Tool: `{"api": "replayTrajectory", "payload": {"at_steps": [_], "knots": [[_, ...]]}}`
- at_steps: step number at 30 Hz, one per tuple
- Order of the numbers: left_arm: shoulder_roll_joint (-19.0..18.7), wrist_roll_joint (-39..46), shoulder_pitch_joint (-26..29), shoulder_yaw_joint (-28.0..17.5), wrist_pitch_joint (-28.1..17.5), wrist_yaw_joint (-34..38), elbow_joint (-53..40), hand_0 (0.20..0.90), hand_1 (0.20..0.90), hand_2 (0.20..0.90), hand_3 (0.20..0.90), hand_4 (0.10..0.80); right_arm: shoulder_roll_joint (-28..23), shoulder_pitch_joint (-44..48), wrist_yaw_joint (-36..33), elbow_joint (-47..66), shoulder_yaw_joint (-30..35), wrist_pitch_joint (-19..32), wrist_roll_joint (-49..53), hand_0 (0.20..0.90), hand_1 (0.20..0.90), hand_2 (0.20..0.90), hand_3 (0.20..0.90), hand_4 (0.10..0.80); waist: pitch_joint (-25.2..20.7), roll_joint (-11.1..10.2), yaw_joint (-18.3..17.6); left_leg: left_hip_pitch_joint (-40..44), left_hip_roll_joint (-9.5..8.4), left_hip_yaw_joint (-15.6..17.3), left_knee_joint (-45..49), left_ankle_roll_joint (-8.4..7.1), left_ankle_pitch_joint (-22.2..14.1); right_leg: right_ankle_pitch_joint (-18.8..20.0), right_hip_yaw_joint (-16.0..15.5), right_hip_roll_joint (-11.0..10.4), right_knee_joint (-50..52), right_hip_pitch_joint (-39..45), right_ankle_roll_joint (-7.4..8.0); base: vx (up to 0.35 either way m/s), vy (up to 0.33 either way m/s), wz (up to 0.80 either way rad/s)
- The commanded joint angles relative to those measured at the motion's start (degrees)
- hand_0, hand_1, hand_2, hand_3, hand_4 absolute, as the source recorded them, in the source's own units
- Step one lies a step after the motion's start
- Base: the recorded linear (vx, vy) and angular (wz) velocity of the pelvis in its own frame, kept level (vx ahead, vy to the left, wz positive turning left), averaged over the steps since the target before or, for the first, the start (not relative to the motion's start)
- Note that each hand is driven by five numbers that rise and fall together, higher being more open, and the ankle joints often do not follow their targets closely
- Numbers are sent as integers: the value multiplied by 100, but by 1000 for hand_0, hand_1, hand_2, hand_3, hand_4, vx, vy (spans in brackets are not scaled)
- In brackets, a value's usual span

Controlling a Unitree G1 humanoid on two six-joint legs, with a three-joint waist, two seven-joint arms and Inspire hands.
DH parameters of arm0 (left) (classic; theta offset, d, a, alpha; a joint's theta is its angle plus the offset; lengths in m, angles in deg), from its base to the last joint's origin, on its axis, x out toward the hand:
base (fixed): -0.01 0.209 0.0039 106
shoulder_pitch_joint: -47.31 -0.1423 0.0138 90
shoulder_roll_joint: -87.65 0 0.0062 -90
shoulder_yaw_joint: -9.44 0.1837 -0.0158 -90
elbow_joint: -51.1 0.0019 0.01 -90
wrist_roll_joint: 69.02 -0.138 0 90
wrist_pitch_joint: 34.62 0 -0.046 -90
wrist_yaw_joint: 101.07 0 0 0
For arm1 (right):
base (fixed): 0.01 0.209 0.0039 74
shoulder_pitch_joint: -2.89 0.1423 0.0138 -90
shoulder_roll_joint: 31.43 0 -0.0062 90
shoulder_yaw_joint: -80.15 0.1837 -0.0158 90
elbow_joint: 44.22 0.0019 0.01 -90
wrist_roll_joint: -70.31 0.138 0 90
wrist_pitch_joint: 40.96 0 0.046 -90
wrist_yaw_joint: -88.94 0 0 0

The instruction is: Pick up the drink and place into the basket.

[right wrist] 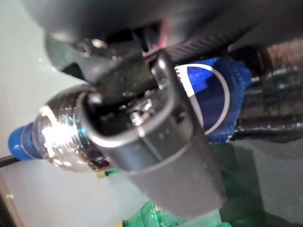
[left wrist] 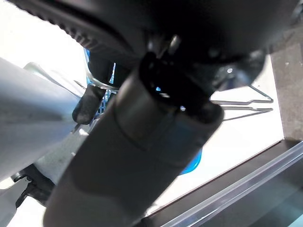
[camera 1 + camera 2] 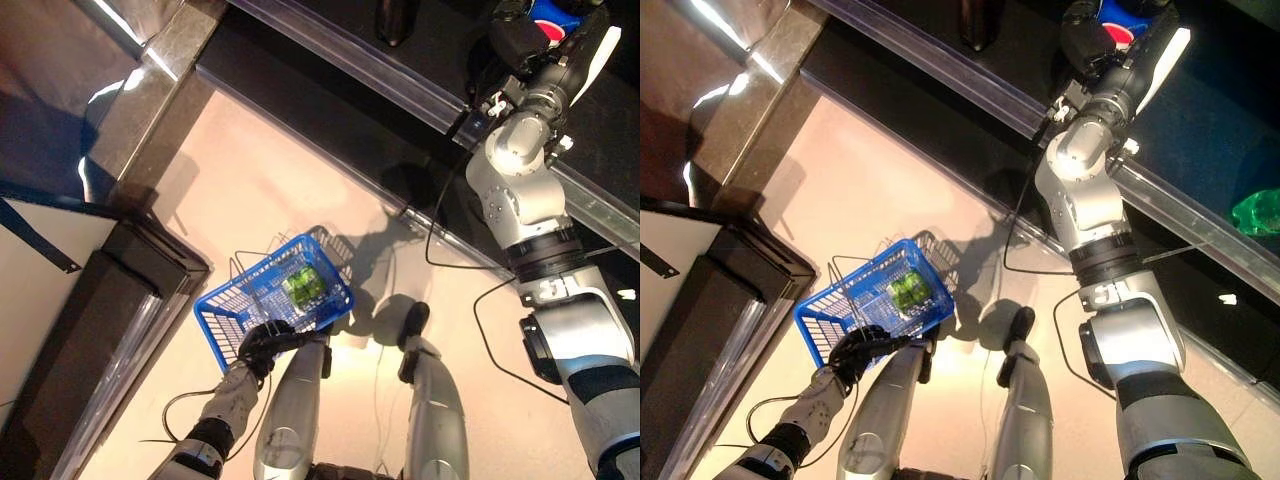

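At the left, a blue basket point(image 3: 262, 296) of open plastic lattice with thin wire handles is held low over the pale floor point(image 3: 250, 180) by the left hand point(image 3: 262, 342), whose dark fingers are curled round the handles. A green pack is seen lying inside it, toward its far side. Further right, a long dark shelf point(image 3: 420, 70) with a pale metal edge rail is crossed by the raised right arm. The right hand point(image 1: 142, 118) is closing round the drink point(image 1: 66, 137), a dark cola bottle of glossy clear plastic with a rounded shoulder, a blue cap and a blue label; the bottle is thus up at the shelf, well apart from the basket. The step in hand is judged to be lifting the drink off the shelf. It would be done well if the smooth bottle were firmly clasped, raised clear of the rail and of the green bottle point(image 3: 1258, 212) lying at the right, then carried down over the basket's open top before release.
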Motion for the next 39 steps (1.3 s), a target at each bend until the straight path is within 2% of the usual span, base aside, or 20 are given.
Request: {"api": "replayTrajectory", "payload": {"at_steps": [1, 11, 15, 18, 22, 26, 32, 39], "knots": [[-203, 148, -1049, 513, 238, -249, -120, 300, 300, 300, 200, 100, -651, 962, 178, 281, -186, 604, -156, 300, 300, 300, 200, 100, -94, 87, 110, -359, -188, -378, -60, 190, 350, -667, -168, -22, 471, 258, -49, -21, -5, 7], [-352, 348, -1059, 513, -535, -280, -739, 300, 300, 300, 200, 100, -643, 769, 348, 399, -80, 1050, -58, 300, 300, 300, 200, 100, -94, 87, 87, -210, -189, -360, -90, 193, 306, -740, -165, 17, 529, 365, -66, -20, -3, 2], [-547, 501, -1074, 407, -729, -359, -1139, 300, 300, 300, 200, 100, -560, 365, 587, 1447, 176, 937, -297, 300, 300, 300, 200, 100, -94, 41, 17, -19, -169, -318, -90, 191, 277, -777, -153, 33, 530, 545, -65, -36, -43, 1], [-653, 663, -1101, 226, -866, -433, -1389, 300, 300, 300, 200, 100, -508, -82, 999, 2553, 257, 579, -606, 300, 300, 300, 200, 100, -94, -15, -82, 220, -114, -253, -105, 153, 294, -796, -127, 58, 466, 805, -74, -44, -26, -2], [-622, 694, -1270, -43, -1041, -547, -1701, 300, 300, 300, 200, 100, -393, -902, 1652, 3633, 346, 501, -808, 300, 300, 300, 200, 100, -94, -78, -199, 604, -41, -190, -141, 96, 351, -859, -112, 73, 396, 1231, -115, -17, -18, -7], [-654, 694, -1442, -183, -1178, -675, -2045, 300, 300, 300, 200, 100, -269, -1548, 2261, 4140, 384, 549, -778, 300, 300, 300, 200, 100, -97, -125, -263, 958, 10, -165, -170, 49, 407, -890, -105, 75, 309, 1638, -138, 30, -13, 1], [-796, 856, -1669, -319, -1204, -827, -3004, 300, 300, 300, 200, 100, -63, -2335, 3051, 4871, 177, 579, -255, 300, 300, 300, 200, 100, -414, -163, -275, 1241, 83, -113, -408, 4, 541, -842, -118, 124, 0, 2032, -155, 23, -11, -5], [-994, 954, -1764, -371, -868, -922, -4023, 300, 300, 300, 200, 100, 277, -2759, 3474, 5197, -227, 514, -72, 300, 300, 300, 200, 100, -721, -228, -197, 1548, 70, -128, -548, -14, 525, -821, -177, 145, -264, 2467, -136, 21, -6, -1]]}}
